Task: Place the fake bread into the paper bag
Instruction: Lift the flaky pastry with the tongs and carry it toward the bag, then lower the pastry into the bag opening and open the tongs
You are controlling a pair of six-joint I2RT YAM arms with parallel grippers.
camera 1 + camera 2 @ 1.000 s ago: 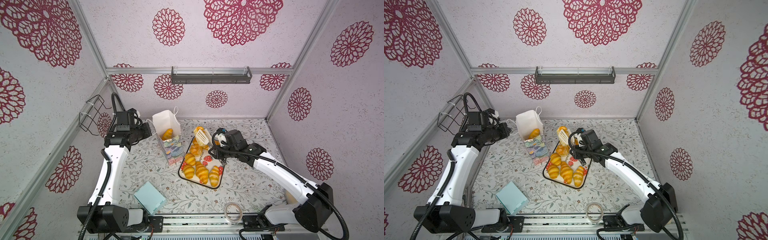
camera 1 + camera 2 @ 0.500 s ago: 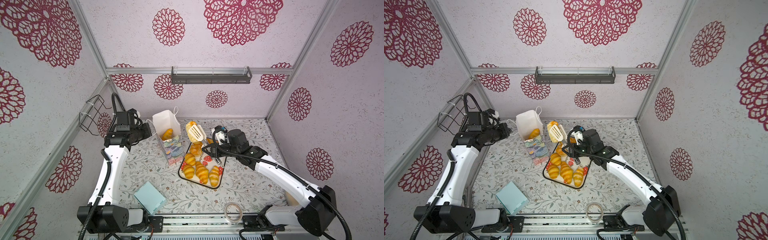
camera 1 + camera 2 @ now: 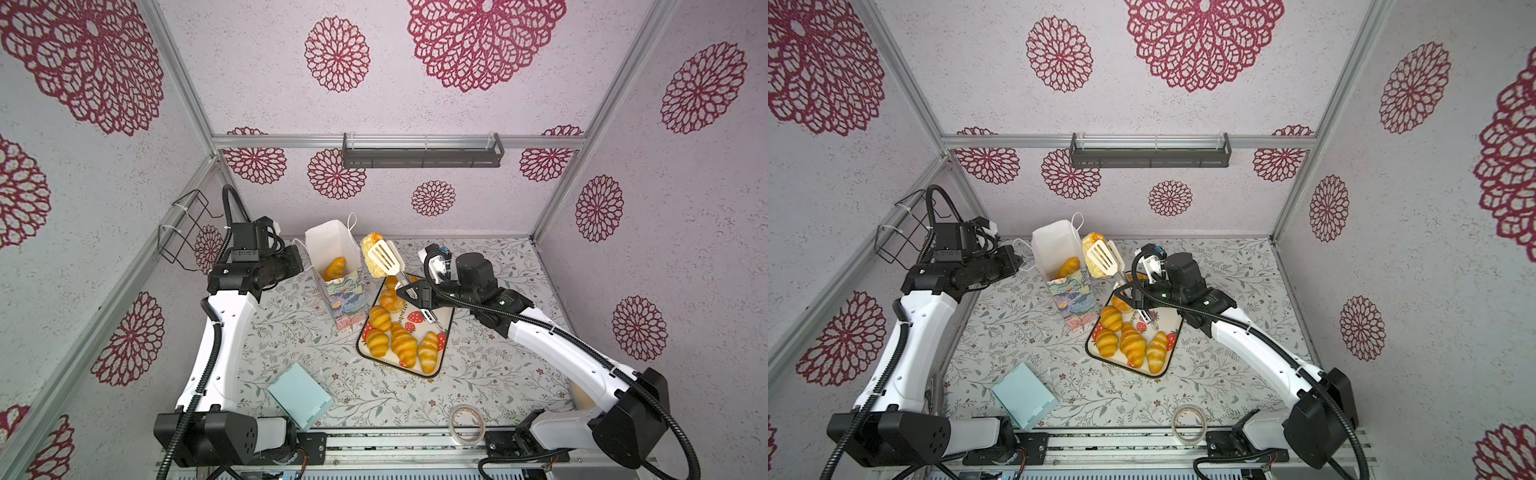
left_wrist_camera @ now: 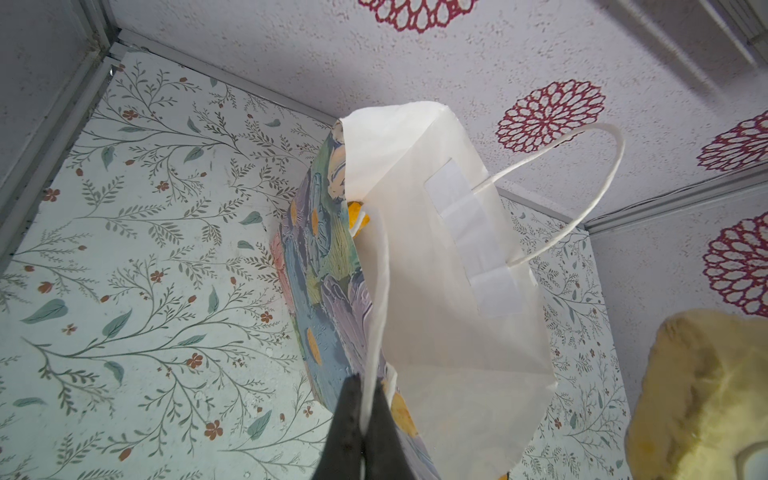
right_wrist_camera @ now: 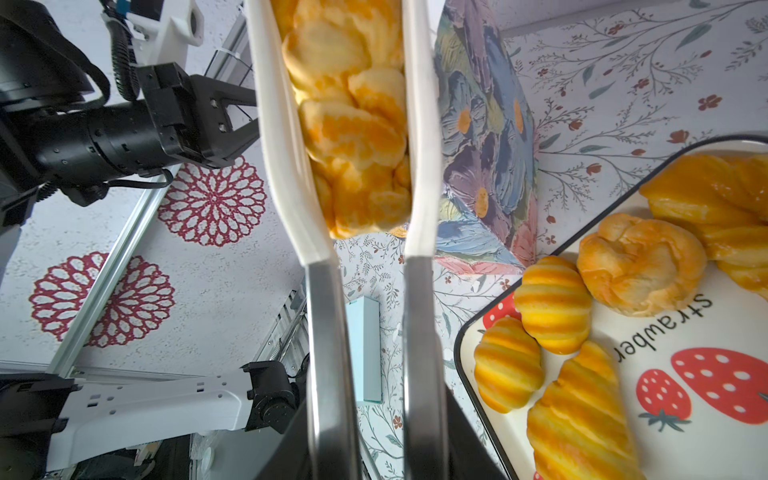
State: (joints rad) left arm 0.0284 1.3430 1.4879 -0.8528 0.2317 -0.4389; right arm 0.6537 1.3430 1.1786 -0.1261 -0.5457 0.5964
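Held bread: a pale yellow-orange loaf [image 3: 371,248] is clamped between the two white blades of the tongs [image 3: 386,258]. It is in the air, out ahead of the right gripper [image 3: 417,301].
Paper bag: the paper bag [image 3: 347,297] stands upright on the bench [image 3: 291,332] between the two grippers, with its mouth open. The held loaf is just beside its rim on the right gripper's side, not inside.
Bread in bag: one croissant [image 3: 335,268] lies deep in the bag.
Other bread: croissants and rolls [image 3: 404,345] lie on the strawberry tray [image 5: 731,332], under and beside the right gripper.
Right side: the right gripper is narrow and squeezes the metal handles of the tongs.
Left side: the left gripper [image 4: 365,415] is closed tight, pinching the bag's white handle on the side far from the loaf.
Further off: a light blue box [image 3: 300,395] and a tape roll [image 3: 467,423] lie well apart from both grippers, back toward the arm bases.
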